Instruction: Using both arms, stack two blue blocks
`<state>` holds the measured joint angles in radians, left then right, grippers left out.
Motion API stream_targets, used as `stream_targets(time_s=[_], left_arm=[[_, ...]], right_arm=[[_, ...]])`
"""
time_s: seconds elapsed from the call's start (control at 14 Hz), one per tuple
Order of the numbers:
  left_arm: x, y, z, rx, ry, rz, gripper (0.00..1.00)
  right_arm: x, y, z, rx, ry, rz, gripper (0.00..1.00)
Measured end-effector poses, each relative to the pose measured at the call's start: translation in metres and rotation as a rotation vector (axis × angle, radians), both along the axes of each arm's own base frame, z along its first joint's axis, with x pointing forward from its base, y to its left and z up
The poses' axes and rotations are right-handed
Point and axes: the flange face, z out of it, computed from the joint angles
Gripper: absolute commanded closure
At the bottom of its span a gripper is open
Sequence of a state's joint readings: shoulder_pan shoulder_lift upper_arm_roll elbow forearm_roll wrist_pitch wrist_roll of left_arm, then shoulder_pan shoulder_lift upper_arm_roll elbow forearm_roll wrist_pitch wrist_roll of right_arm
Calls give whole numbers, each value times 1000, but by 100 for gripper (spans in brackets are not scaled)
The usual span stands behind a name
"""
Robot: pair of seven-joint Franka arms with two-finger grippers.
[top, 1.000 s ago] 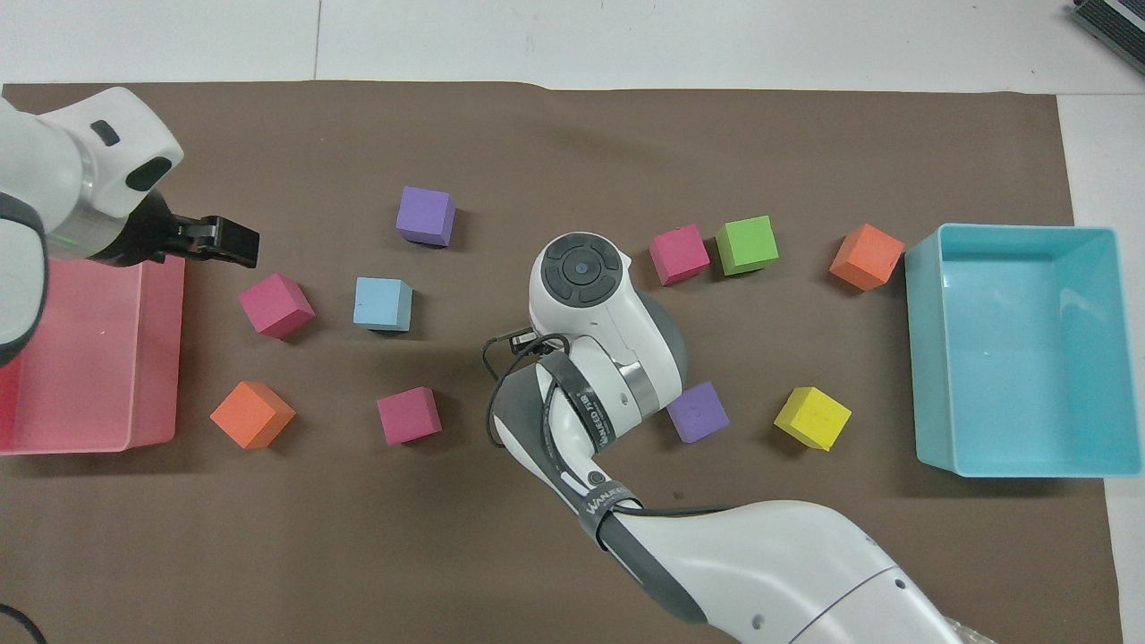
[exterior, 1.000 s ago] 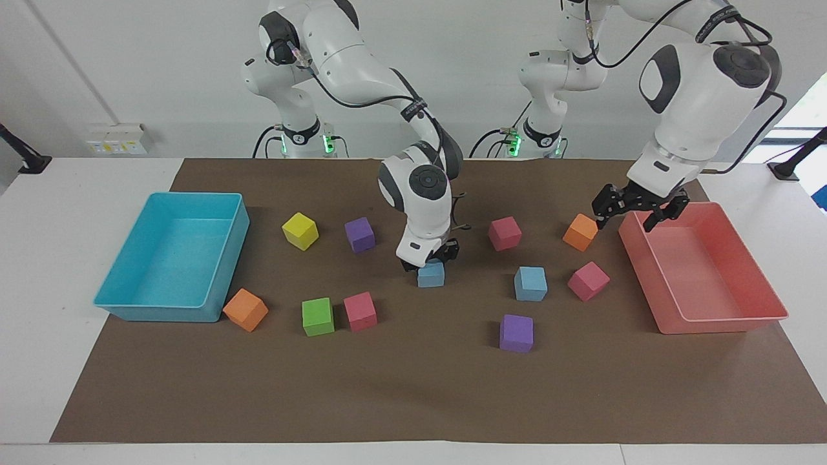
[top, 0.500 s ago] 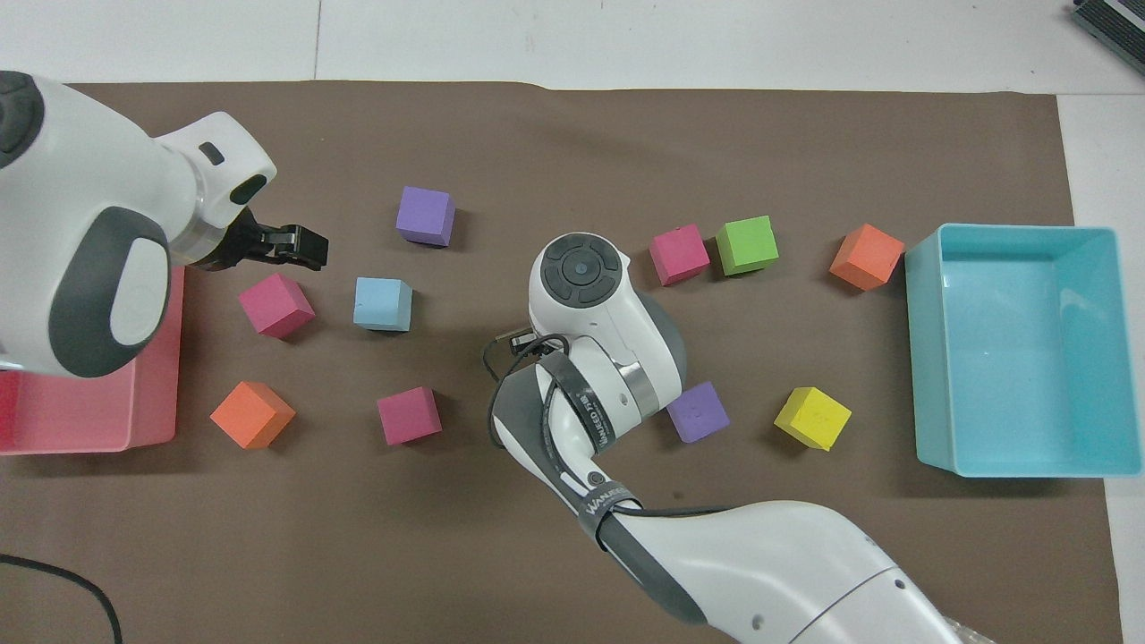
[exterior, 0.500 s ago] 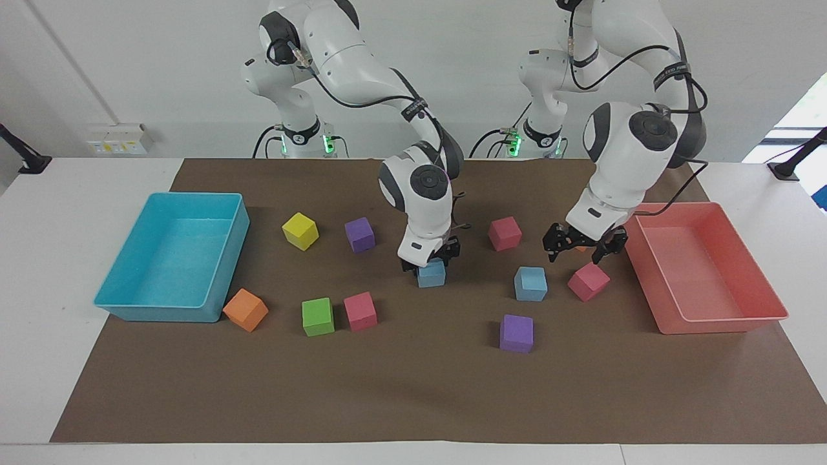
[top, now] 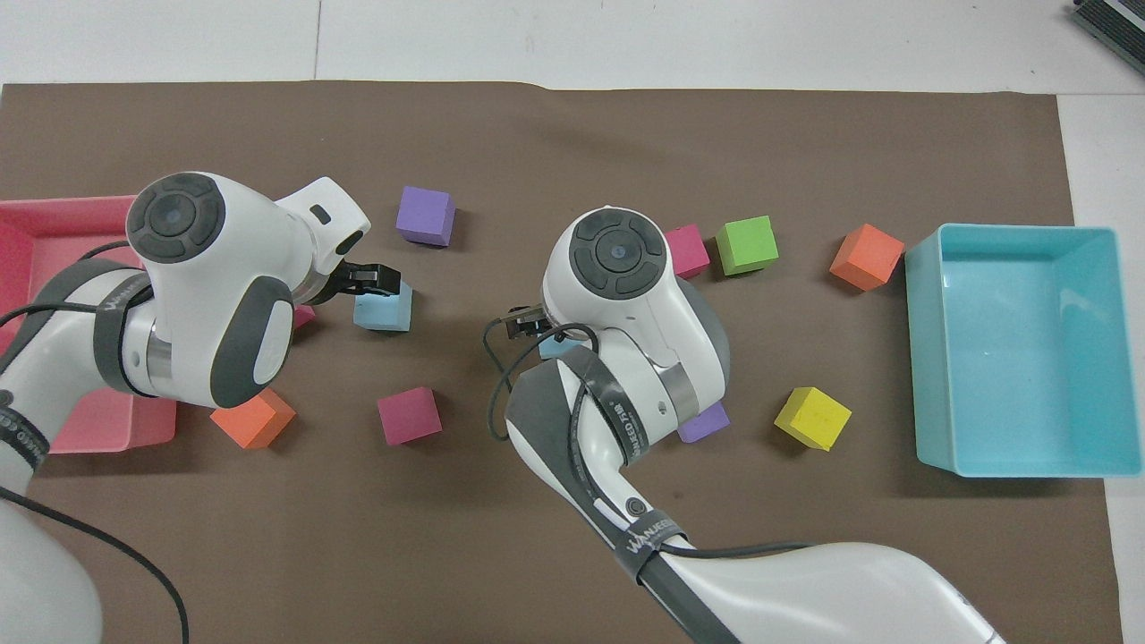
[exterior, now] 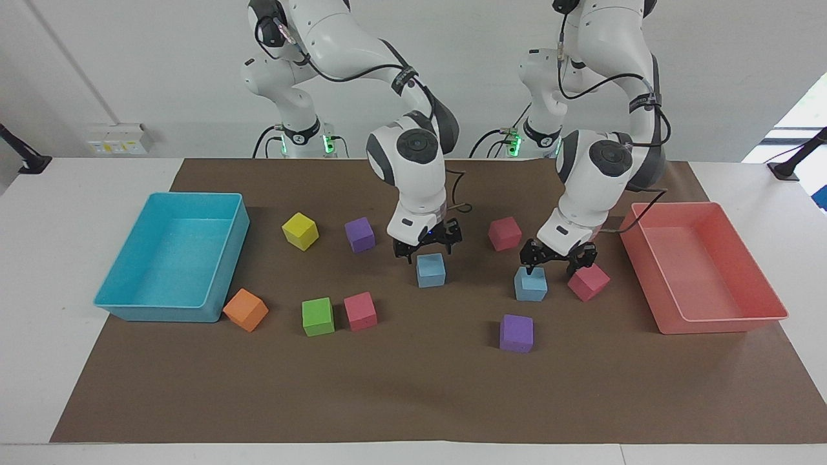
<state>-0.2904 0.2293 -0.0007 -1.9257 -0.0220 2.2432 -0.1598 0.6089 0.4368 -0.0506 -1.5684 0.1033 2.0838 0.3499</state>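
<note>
Blue blocks (exterior: 431, 270) (exterior: 530, 284) each sit under an open, empty claw (exterior: 428, 243) (exterior: 559, 259).

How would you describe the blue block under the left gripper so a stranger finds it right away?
Start at the pink tray at the left arm's end of the table. Beside it lies a pink block, and next to that the blue block, with the open left gripper just over it. It alone there is sky blue; its twin sits mid-table.

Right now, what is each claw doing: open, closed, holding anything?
Left gripper: open, empty, over one blue block.
Right gripper: open, empty, just above the other blue block.
</note>
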Motion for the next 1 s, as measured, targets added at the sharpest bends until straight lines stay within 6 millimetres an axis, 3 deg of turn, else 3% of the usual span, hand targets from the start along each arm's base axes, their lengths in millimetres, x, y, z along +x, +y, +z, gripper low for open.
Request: stream_targets(time_s=[0.21,0.36,0.5,0.86,1.0], left_arm=[[-4,0,-14,-1,-7,0,0],[-5,0,-16,-2,-9,-1,0],[-5,-1,-18,-3,-13,-2,0],[-4,-11,-34,-5,-21,-17,0],[-3,-10,-35,-5,-23,-14,0]], right_arm=[[12,-38,33,39,12,-106,0],[22,-71,38,122,61,-199,0],[26,-93,28,188,88,-223,0],[24,-148,-31,390,156,-153,0],[20,-156,-49,452,175,-182,0]])
